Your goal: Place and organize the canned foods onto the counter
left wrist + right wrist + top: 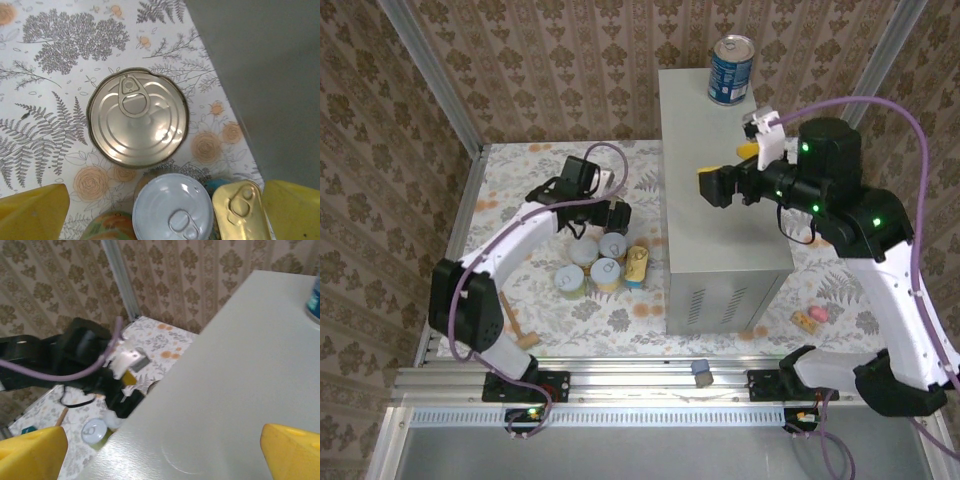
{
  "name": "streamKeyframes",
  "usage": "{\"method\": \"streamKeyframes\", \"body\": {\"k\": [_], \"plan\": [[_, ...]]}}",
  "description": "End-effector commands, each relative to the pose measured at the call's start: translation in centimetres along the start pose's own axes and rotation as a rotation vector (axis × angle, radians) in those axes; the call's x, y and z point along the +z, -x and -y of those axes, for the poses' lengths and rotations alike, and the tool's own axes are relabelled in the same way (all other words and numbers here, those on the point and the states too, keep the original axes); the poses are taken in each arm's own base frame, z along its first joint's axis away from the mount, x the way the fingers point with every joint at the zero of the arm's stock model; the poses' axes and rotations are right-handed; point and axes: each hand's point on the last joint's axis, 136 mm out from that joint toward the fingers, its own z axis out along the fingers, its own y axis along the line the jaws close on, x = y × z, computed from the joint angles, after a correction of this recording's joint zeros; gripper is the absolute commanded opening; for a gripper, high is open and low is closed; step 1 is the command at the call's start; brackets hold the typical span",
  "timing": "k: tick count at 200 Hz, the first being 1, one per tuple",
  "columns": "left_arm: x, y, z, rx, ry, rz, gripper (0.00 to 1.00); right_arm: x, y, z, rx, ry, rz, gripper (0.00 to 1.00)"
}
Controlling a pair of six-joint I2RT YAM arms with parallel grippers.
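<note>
Patterned brown wallpaper closes in a floral-clothed table (510, 170). On it, right of centre, stands the tall grey counter (700, 130), with one dark-blue can (730, 70) at its far edge. Over the counter top hovers the right hand (715, 187), fingers spread wide and empty. The left hand (600, 215) hangs low over the cans grouped left of the counter, also wide open and holding nothing. Its wrist view looks straight down on a silver-lidded can (137, 117). I judge the step to be picking up that can. The fingers should centre either side of it, descend clear of the white-lidded can (172, 207) and gold tin (239, 205) close by, then close squarely. Lids look sealed, pull-tabs flat.
</note>
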Motion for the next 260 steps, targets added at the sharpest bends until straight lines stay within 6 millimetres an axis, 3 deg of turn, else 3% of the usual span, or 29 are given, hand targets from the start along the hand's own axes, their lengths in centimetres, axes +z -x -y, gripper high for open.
{"method": "streamKeyframes", "body": {"k": [1,44,73,78,104,142,201,260], "plan": [[0.4,1.7,-0.6,-0.017,0.031,0.029,1.00,-0.5,-2.4,-0.5,-0.042,-0.040,-0.132,1.00],[2.4,1.8,-1.2,-0.013,0.046,-0.002,1.00,-1.6,-1.3,-4.1,-0.078,0.075,-0.112,1.00],[3.1,1.8,-1.7,-0.006,0.069,-0.015,1.00,-0.8,-1.9,-5.9,-0.141,0.101,-0.192,1.00],[3.2,1.8,-1.8,-0.005,0.072,-0.015,1.00,0.4,-2.4,-6.1,-0.154,0.097,-0.228,1.00],[3.9,1.7,-2.0,-0.004,0.081,-0.028,1.00,1.9,-3.2,-7.1,-0.218,0.085,-0.302,1.00],[4.9,1.4,-2.5,-0.010,0.104,-0.049,0.99,2.5,-3.1,-8.6,-0.272,0.102,-0.319,1.00],[6.8,1.4,-2.7,-0.011,0.104,-0.061,0.97,2.6,-3.4,-9.4,-0.314,0.105,-0.343,1.00],[7.9,2.0,-3.0,-0.013,0.110,-0.059,0.88,2.9,-3.8,-9.3,-0.327,0.096,-0.352,1.00]]}}
